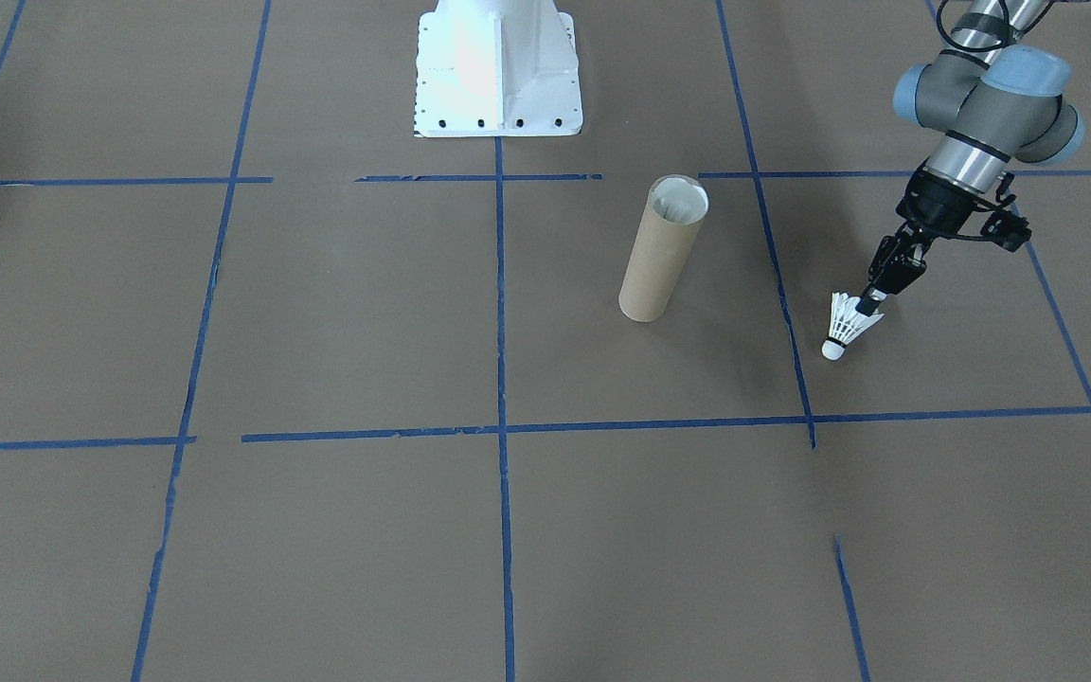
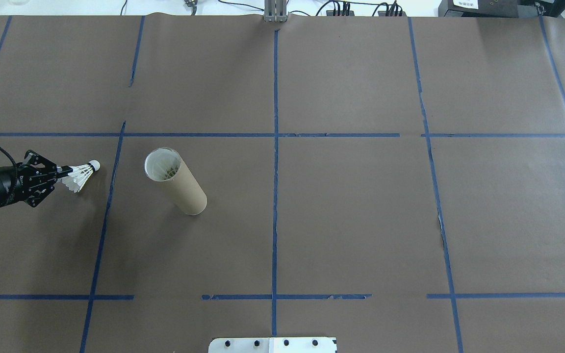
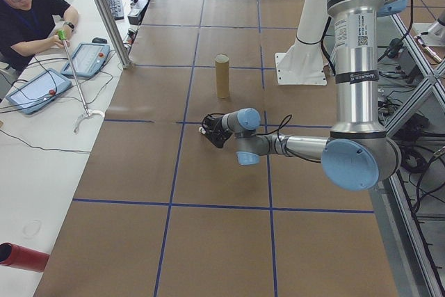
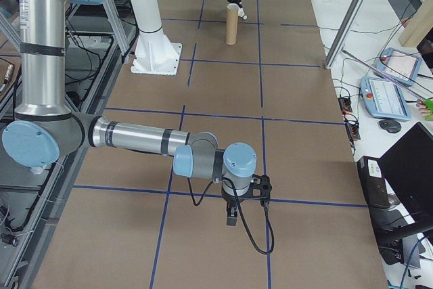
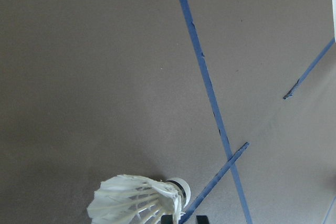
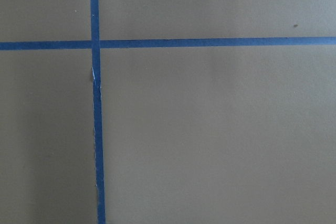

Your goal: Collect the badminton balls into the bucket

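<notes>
The left gripper is seen pinched on the feather skirt of one badminton ball, held above the brown paper table at its left side, rounded cork tip pointing away. One bucket, a tall cardboard tube with a whitish inside, stands just right of it; feathers are visible within, their number unclear. The right gripper is seen only from the side, so its opening cannot be told.

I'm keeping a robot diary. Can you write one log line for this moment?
left tool: shut on shuttlecock | cardboard tube: upright, apart, shuttlecock inside | right tool: state unclear
</notes>
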You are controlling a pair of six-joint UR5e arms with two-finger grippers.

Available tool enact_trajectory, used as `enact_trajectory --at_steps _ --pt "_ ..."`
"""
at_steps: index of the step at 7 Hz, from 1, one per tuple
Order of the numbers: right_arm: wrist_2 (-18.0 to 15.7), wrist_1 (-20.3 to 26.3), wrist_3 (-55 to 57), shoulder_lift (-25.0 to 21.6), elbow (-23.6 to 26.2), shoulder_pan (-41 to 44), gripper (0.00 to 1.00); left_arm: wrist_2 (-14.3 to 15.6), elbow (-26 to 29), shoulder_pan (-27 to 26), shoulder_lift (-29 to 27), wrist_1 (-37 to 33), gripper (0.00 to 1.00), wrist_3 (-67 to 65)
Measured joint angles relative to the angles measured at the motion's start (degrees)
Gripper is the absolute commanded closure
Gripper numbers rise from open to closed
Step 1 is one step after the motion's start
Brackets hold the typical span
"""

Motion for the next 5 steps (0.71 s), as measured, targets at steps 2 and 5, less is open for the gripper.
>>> enact_trajectory --at_steps 2,5 --pt "0.0 0.0 0.0 0.0 0.0 0.0 0.0 -1.2 -1.2 -0.1 0.4 0.3 1.0 1.0" --pt "0.0 0.0 0.0 0.0 0.0 0.0 0.0 -9.0 -11.0 -0.9 1.2 13.2 1.0 12.4"
